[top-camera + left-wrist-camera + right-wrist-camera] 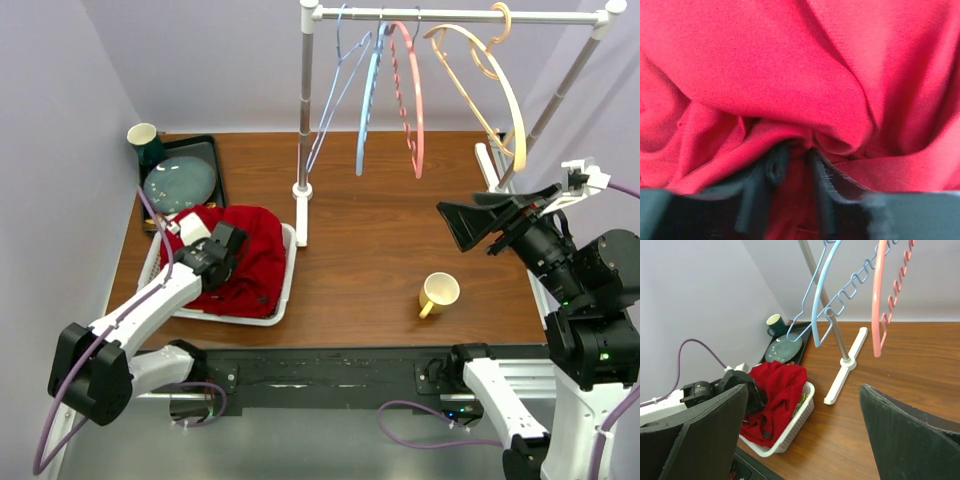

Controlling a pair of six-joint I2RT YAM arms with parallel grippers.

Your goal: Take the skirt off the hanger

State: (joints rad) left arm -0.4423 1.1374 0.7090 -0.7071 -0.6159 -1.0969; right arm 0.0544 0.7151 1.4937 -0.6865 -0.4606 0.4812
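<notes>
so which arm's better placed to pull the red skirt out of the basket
Left: the left pincer is already down at a fold of the red skirt in the basket, though I can't tell if it's pinched; the right pincer hangs open far across the table.

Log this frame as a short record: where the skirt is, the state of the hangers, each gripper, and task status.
skirt: red skirt bunched in the white basket, at the left
hangers: hangers on the rack, all bare
left arm: left gripper down in the skirt, a fold between its fingers; cannot tell if it is pinched
right arm: right gripper open, raised at the right, holding nothing
task status: skirt is off the hanger
</notes>
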